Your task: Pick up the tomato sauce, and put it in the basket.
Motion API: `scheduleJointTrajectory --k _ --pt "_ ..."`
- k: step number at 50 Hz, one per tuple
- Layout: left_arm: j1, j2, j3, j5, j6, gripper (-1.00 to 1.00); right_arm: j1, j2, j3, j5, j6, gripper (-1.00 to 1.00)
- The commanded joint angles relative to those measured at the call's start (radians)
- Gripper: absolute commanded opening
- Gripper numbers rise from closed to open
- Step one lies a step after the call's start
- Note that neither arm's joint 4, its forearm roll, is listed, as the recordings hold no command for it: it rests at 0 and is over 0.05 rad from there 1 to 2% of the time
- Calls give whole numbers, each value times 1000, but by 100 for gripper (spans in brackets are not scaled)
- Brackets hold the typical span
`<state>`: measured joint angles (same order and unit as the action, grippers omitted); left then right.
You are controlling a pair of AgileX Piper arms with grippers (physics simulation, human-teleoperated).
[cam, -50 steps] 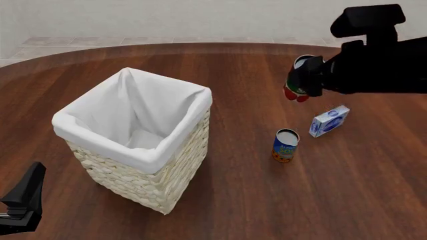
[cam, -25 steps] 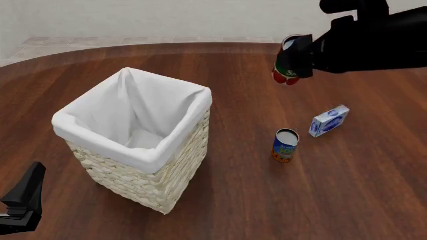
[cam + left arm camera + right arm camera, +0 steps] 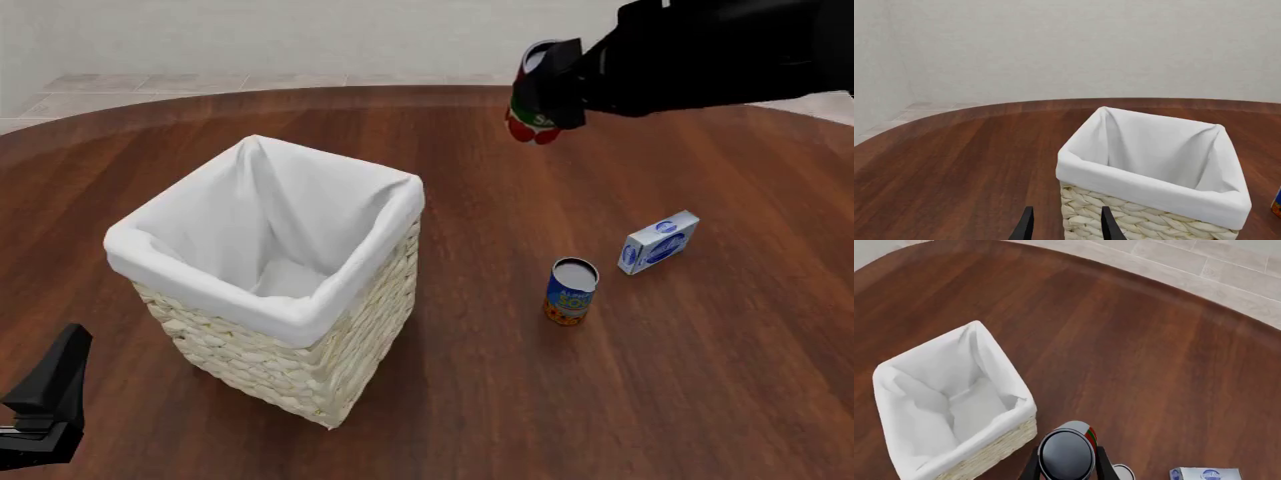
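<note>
The tomato sauce can [image 3: 537, 92], red label with a green band and silver top, hangs tilted high above the table at the back right, held in my right gripper [image 3: 558, 88]. In the right wrist view the can [image 3: 1067, 452] sits between the fingers. The cream wicker basket [image 3: 358, 305] with a white cloth liner stands left of centre, well to the left of and below the can. It also shows in the left wrist view [image 3: 1134, 220] and the right wrist view [image 3: 997, 447]. My left gripper [image 3: 1063, 226] is open and empty, low at the front left, near the basket.
A blue-and-orange can [image 3: 571, 291] stands upright right of the basket. A blue-white box [image 3: 659, 241] lies further right. The box [image 3: 1204, 474] and the can's top [image 3: 1123, 471] show in the right wrist view. The round wooden table [image 3: 667, 400] ends at a tiled floor behind.
My right gripper has carried the tomato sauce can up and to the left, toward the basket side. The left arm, basket, other can and box have not moved.
</note>
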<state>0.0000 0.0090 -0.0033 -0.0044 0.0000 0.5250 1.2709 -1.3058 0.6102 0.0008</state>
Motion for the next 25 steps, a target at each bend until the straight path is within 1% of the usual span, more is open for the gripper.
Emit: scheduleJointTrajectory --k 1,6,17,21,25 --pt "0 0 0 0 0 100 44 37 -44 -6 9 -100" --pt "0 0 0 0 0 100 52 60 -97 14 -6 -100" --pt "0 0 0 0 0 100 73 101 -151 24 -27 -100" --pt "0 0 0 0 0 100 80 123 -203 32 -45 -100" --pt "0 0 0 0 0 100 96 139 -207 21 -46 -100"
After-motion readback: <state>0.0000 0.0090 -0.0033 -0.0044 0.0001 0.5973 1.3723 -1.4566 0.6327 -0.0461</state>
